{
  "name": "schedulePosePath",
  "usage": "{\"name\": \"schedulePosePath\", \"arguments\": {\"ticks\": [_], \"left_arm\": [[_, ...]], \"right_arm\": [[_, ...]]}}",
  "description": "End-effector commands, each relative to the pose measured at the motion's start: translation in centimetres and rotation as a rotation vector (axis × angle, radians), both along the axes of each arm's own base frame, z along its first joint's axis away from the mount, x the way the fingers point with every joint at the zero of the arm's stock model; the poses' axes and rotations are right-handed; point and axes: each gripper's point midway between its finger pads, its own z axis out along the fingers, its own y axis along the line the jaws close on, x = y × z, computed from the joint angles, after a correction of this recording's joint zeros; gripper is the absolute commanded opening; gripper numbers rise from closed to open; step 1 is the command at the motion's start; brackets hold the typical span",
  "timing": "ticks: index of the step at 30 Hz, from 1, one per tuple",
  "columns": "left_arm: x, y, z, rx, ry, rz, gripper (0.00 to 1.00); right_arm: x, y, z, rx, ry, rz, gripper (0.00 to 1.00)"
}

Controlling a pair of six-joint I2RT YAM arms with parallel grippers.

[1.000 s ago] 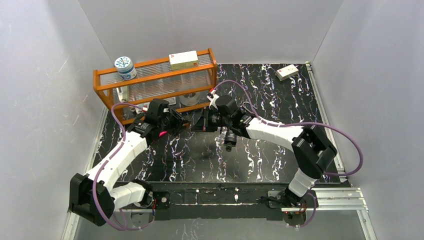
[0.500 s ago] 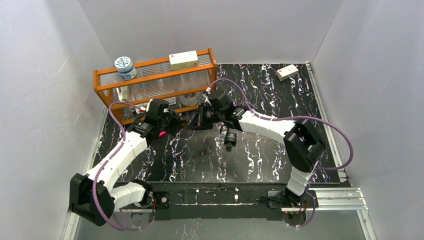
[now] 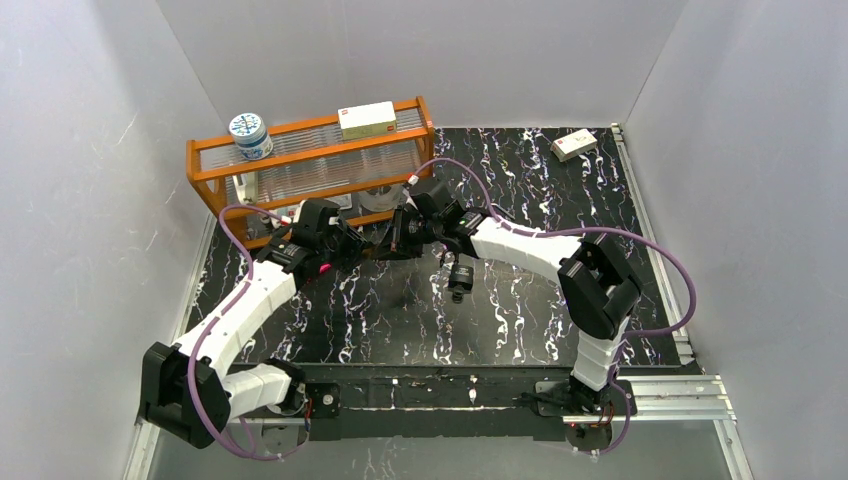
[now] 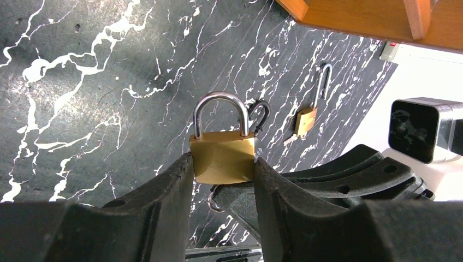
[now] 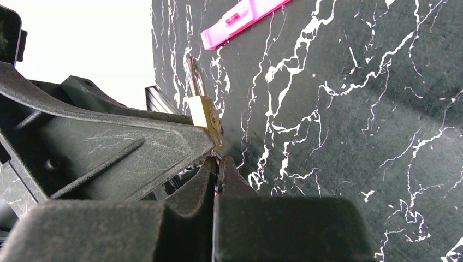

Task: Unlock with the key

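1. Enclosure: plain white walls on three sides, around a black, white-veined table [image 3: 520, 300].

2. Wooden rack [image 3: 310, 165], far left of the table, with clear shelves. On top stand a round tin [image 3: 248, 133] and a cream box [image 3: 367, 118]. A second small box [image 3: 574, 145] lies well apart at the far right corner.

3. Two arms, reaching in from the near edge to meet just in front of the rack, tips facing one another. (This arrangement lets one arm steady the lock while the other works it.)

4. Left fingers [image 4: 164, 202]: clamped on the flanks of the brass padlock [image 4: 223, 157], which is held clear of the table. The shackle is closed and points away from the wrist, and the base is turned toward the other arm, probably to present the keyway.

5. Right fingers [image 5: 235, 183]: clenched to a slit, tips touching the base of the padlock. The key itself is hidden in the pinch, so a grasp on it is inferred rather than seen. A small silver ring [image 4: 212, 204] hangs just below the lock. Insertion depth cannot be told.

6. Spare padlock [image 4: 306, 117]: smaller, with a long shackle swung open, lying on the table near the rack and not involved.

7. Pink strip [image 5: 240, 19]: flat on the table beyond the lock.

Status: the lock appears shut; judged at insertion or just before the turn.
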Motion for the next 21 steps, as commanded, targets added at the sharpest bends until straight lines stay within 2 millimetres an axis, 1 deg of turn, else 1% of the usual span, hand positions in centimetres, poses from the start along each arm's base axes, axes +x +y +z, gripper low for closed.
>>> {"name": "schedulePosePath", "arguments": {"ticks": [1, 3, 6, 10, 11, 12, 14, 15, 16, 19, 21], "left_arm": [[-1.6, -1.7, 1.0, -0.078, 0.04, -0.071, 0.0], [-1.7, -1.7, 1.0, -0.082, 0.04, -0.07, 0.0], [-1.7, -1.6, 1.2, -0.084, 0.031, -0.062, 0.0], [-1.8, -1.4, 1.2, -0.083, 0.028, -0.056, 0.0], [-1.8, -1.4, 1.1, -0.082, 0.03, -0.053, 0.0], [-1.8, -1.3, 1.1, -0.079, 0.028, -0.051, 0.0], [-1.8, -1.1, 1.1, -0.072, 0.021, -0.046, 0.0], [-1.7, -0.9, 1.1, -0.061, 0.018, -0.037, 0.0], [-1.7, -0.6, 1.0, -0.046, 0.015, -0.032, 0.0], [-1.7, -0.1, 0.7, -0.018, 0.017, -0.022, 0.0], [-1.8, -0.1, 0.6, -0.015, 0.021, -0.022, 0.0]], "right_arm": [[2.5, 1.0, 1.7, 0.1, -0.07, -0.081, 0.01], [2.3, 1.2, 2.0, 0.142, -0.077, -0.075, 0.01], [1.9, 1.2, 1.6, 0.148, -0.069, -0.064, 0.01], [1.1, 0.6, 1.6, 0.188, -0.091, -0.049, 0.03], [0.9, 0.4, 1.7, 0.201, -0.1, -0.047, 0.06], [0.5, -0.1, 1.4, 0.204, -0.101, -0.046, 0.1], [0.0, -0.7, 1.8, 0.23, -0.125, -0.049, 0.18], [-0.2, -1.1, 2.5, 0.253, -0.145, -0.051, 0.2], [-0.4, -1.5, 2.7, 0.262, -0.155, -0.056, 0.22], [-1.3, -2.3, 2.9, 0.264, -0.161, -0.04, 0.3], [-2.0, -2.8, 2.8, 0.262, -0.16, -0.024, 0.37]]}}
